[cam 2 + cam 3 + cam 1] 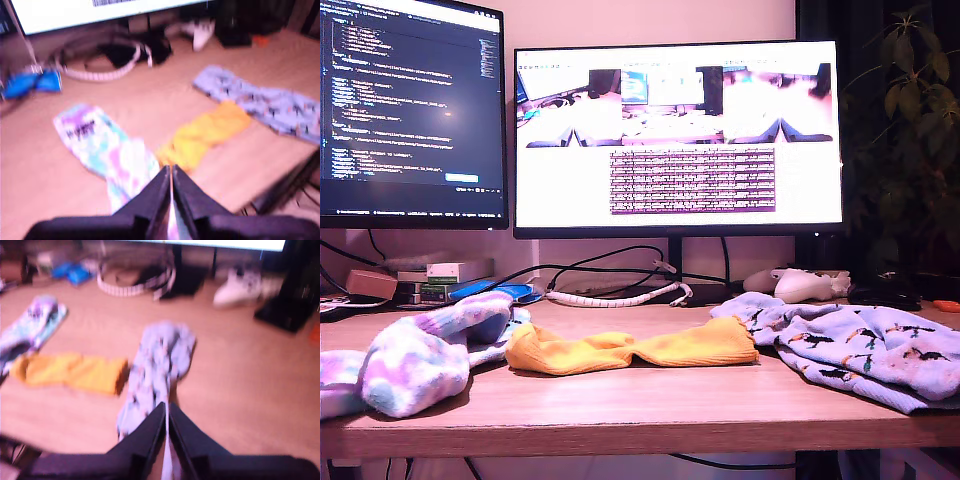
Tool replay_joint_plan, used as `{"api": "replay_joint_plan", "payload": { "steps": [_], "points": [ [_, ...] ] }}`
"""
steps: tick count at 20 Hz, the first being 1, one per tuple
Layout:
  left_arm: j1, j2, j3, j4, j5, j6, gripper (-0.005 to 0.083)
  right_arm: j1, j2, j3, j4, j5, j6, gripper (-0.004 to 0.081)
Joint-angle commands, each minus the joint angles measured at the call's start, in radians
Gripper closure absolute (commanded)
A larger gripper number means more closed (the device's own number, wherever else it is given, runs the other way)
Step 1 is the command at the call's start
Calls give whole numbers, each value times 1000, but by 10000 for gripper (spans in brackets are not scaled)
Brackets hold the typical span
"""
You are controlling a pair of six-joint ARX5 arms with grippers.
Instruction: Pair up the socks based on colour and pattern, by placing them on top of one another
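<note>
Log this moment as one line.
my first gripper: shut on tie-dye sock | my second gripper: shut on blue sock | yellow sock: lying between them on desk, ungripped

On the table (620, 410), in the exterior view: tie-dye socks (415, 365) left, plain sock (640, 350) middle, bird socks (860, 350) right; 2 monitors (678, 135) behind.

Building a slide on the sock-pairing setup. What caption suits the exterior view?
Tie-dye socks, mustard-yellow sock fabric and bird-print blue socks lie in a row on a wooden desk before two monitors.
</note>
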Motion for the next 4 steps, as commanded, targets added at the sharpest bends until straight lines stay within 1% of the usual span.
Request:
{"api": "replay_joint_plan", "payload": {
  "steps": [1,4],
  "points": [
    [-1,-2,-11,-16,0,5,792,3,2,-14,-13,2,0,783],
    [-1,-2,-11,-54,0,5,792,3,2,-14,-31,2,0,783]
  ]
}}
